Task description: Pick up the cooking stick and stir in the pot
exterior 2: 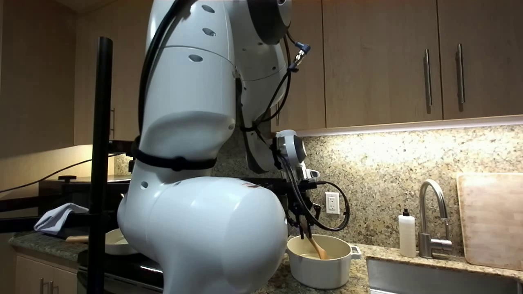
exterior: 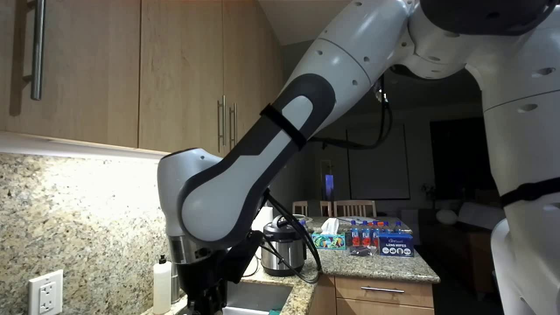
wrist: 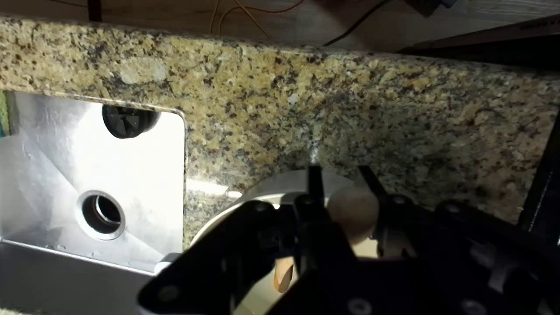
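Observation:
The cooking stick is wooden. In an exterior view its flat lower end [exterior 2: 320, 250] slants down inside the pot. In the wrist view its round handle end [wrist: 353, 213] sits between my fingers and its lower end [wrist: 283, 275] shows over the pot's inside. The pot [exterior 2: 320, 274] is off-white with a cream inside and a side handle; its wall [wrist: 280, 183] is partly hidden by my gripper in the wrist view. My gripper [exterior 2: 306, 236] points down just above the pot's opening, shut on the stick. The pot is out of view in an exterior view, where my gripper [exterior: 205, 302] is cut off.
A steel sink [wrist: 144, 183] is beside the pot, with a faucet [exterior 2: 425, 220] and soap bottle [exterior 2: 407, 234] behind it. A cutting board [exterior 2: 492, 220] leans on the backsplash. A pan [exterior 2: 116, 243] sits on the stove side. A cooker [exterior: 284, 249] stands past the sink.

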